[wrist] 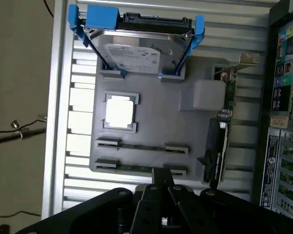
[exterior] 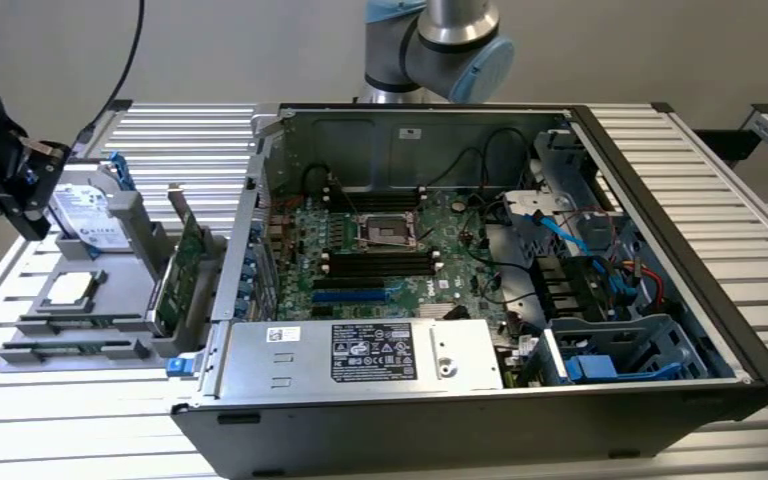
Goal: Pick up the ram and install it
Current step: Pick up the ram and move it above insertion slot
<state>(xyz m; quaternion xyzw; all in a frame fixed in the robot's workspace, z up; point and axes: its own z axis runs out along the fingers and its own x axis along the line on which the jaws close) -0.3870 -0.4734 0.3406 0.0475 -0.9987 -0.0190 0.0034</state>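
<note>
While the jaws are shut near it, the ram (wrist: 136, 168) is judged thin, light and easily broken; its long sides should be pinched.

Slatted metal table (exterior: 704, 170) | grey parts tray (wrist: 156, 122) | open computer case (exterior: 491, 430)

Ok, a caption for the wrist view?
Shut claw over the tray, tip nearest one ram; hard drive and CPU beyond.
</note>
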